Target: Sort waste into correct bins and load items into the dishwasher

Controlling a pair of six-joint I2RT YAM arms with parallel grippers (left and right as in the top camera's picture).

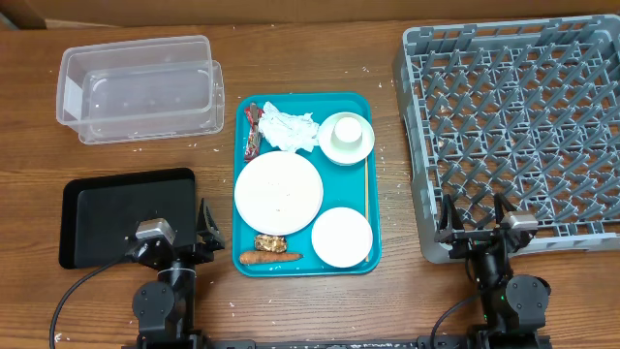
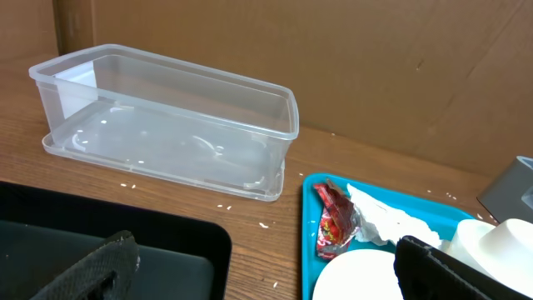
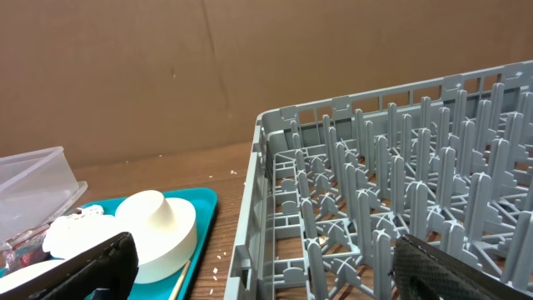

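Teal serving tray (image 1: 339, 184) at the middle of the wooden table (image 1: 320, 58) carries nearly all the task's things. On it lie a large white plate (image 1: 278, 191), a white bowl with an upturned white cup in it at the far right corner and a small white plate (image 1: 342, 236) at the near right. A thin wooden stick (image 1: 365, 189) runs along the tray's right edge, between bowl and small plate.

The waste sits around the plate. A crumpled white napkin (image 1: 291, 129) lies at the far side with a red-and-white wrapper (image 1: 254, 129) just to its left. A brown lumpy food piece (image 1: 269, 241) and a small orange carrot stick (image 1: 268, 258) lie side by side at the near edge. White rice grains (image 2: 262, 225) are scattered on the bare wood near the bins.

The clear plastic tub (image 1: 140, 87) stands at the far left, and the shallow black tray (image 1: 107, 218) lies nearer, left of the teal tray. The grey dish rack (image 1: 523, 126) fills the right side — no dish is in it.

Both pincers are released, fingers spread wide with nothing between them. The left gripper (image 1: 174, 225) sits at the black tray's right edge, and the right gripper (image 1: 475, 218) at the rack's near left corner — neither touches any dish or scrap.
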